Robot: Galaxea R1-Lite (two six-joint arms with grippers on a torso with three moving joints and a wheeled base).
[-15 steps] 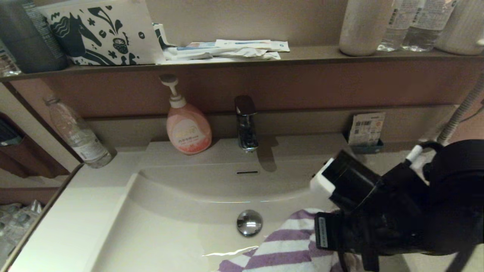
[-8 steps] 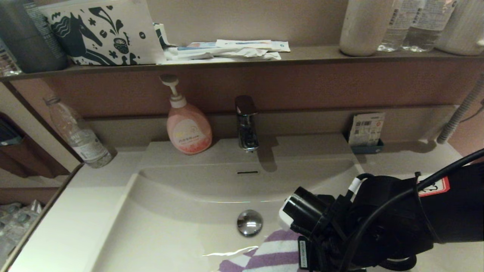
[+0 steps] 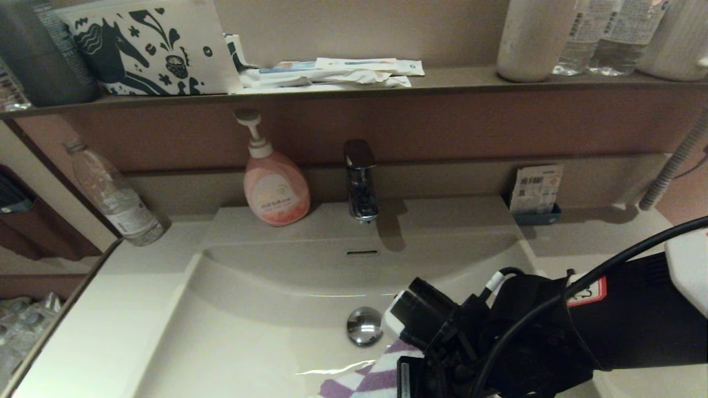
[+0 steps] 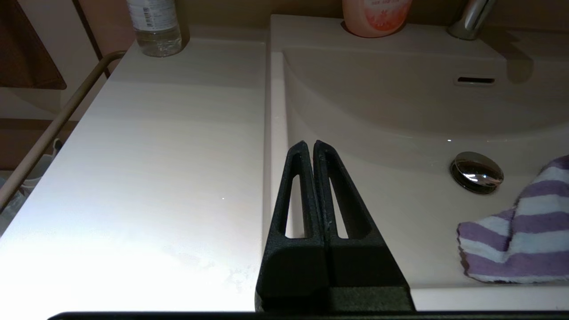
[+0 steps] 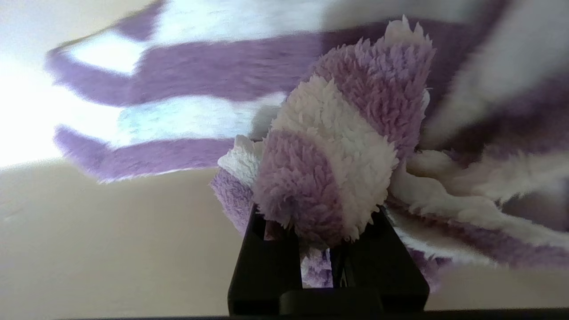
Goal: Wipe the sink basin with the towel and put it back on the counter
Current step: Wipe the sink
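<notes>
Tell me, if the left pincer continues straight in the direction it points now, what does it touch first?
Probably the sink basin. The left pincer, shut and empty, points over the basin's left rim toward the curved back wall, with nothing between. Depth is unclear, so it might reach the basin floor first.

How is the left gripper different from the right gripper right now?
The left gripper is shut on nothing, while the right gripper is shut on a bunched fold of the striped towel. The left gripper hangs over the basin's left edge beside the counter; the right gripper is down in the basin near the drain plug. Both have black fingers.
</notes>
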